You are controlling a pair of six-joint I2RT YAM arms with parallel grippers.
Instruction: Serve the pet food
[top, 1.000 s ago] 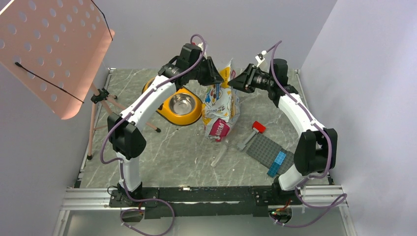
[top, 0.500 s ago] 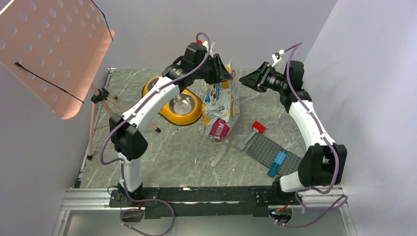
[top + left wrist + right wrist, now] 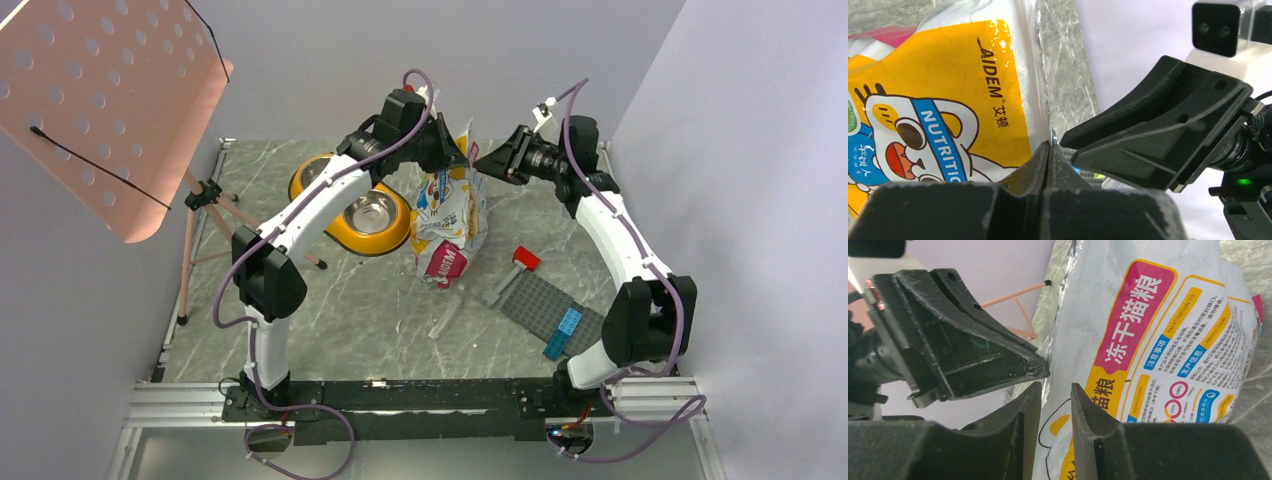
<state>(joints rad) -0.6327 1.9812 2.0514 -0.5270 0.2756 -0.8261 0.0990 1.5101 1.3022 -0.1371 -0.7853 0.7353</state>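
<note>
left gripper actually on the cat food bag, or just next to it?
Touching. The left wrist view shows the left gripper shut, with the foil edge of the bag running down into the pinch between its fingertips and no gap visible.

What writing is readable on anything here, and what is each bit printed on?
"AIDEM": yellow front of the glossy white, pink and yellow bag, Chinese characters beside it.
"NUTRITIO", cut off: blue band on its cartoon cat.
"冻干猫粮": pink band on the bag's back.
"PAY ATTENTION TO", "PRODUCTION", "INSTRUCTIONS", "100%": small labels there.
Fine print: too small to read.
</note>
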